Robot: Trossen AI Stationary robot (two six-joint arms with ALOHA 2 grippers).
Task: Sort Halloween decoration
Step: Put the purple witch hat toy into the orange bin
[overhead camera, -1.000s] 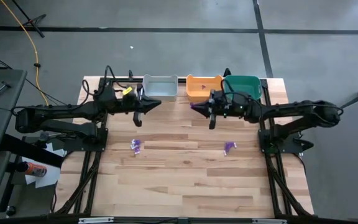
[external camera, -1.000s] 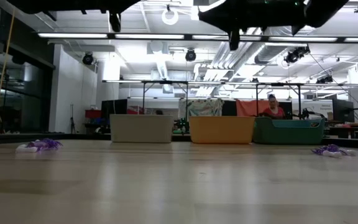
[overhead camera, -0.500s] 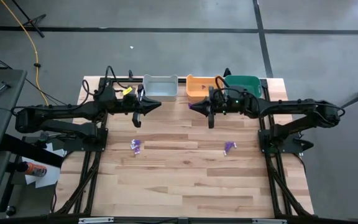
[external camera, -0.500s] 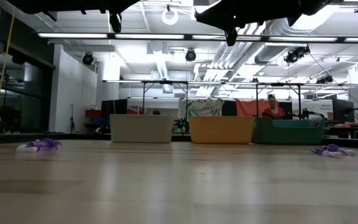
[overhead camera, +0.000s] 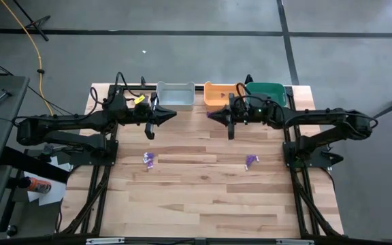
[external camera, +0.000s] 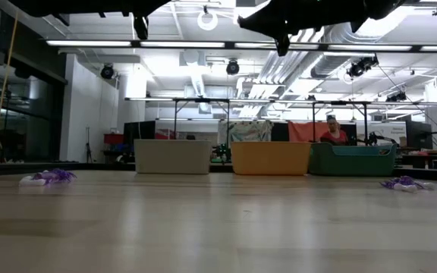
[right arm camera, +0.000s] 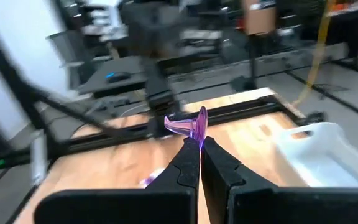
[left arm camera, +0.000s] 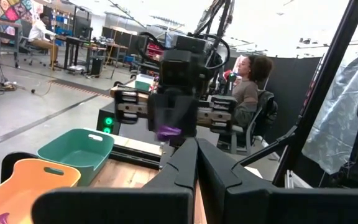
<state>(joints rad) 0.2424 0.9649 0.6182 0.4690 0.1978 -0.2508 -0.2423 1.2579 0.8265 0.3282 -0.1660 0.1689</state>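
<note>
While the right gripper (right arm camera: pixel 199 144) is hanging above the back of the table (overhead camera: pixel 209 197), its fingers are pressing together on a purple trinket (right arm camera: pixel 189 125), pinching it right at the tips so that it is sticking out past them. From above, that gripper (overhead camera: pixel 231 131) is sitting just in front of the orange bin (overhead camera: pixel 222 94), with the purple piece (overhead camera: pixel 214 116) showing at its left side, over bare wood and not over any bin. Looking level across the table, the fingers (external camera: pixel 281 44) are pointing sideways high up, well clear of the surface.

Across from it, the left gripper (overhead camera: pixel 151 129) is hovering in front of the grey bin (overhead camera: pixel 175 95), fingers squeezed together (left arm camera: pixel 196 163) and carrying nothing. It is facing the right arm head-on, and from its wrist the purple trinket (left arm camera: pixel 168 131) is showing in the other gripper.

Along the back edge, the three bins are standing in a row: grey on the left, orange in the middle, teal bin (overhead camera: pixel 265 92) on the right. One small purple piece (left arm camera: pixel 2 218) is lying inside the orange bin.

Two little purple clusters are resting on the wood, well apart from each other and from both grippers: one (overhead camera: pixel 149 159) left of centre, the other (overhead camera: pixel 251 161) right of centre.

Beyond the table, a person (left arm camera: pixel 246 93) is sitting in a chair in the workshop.
</note>
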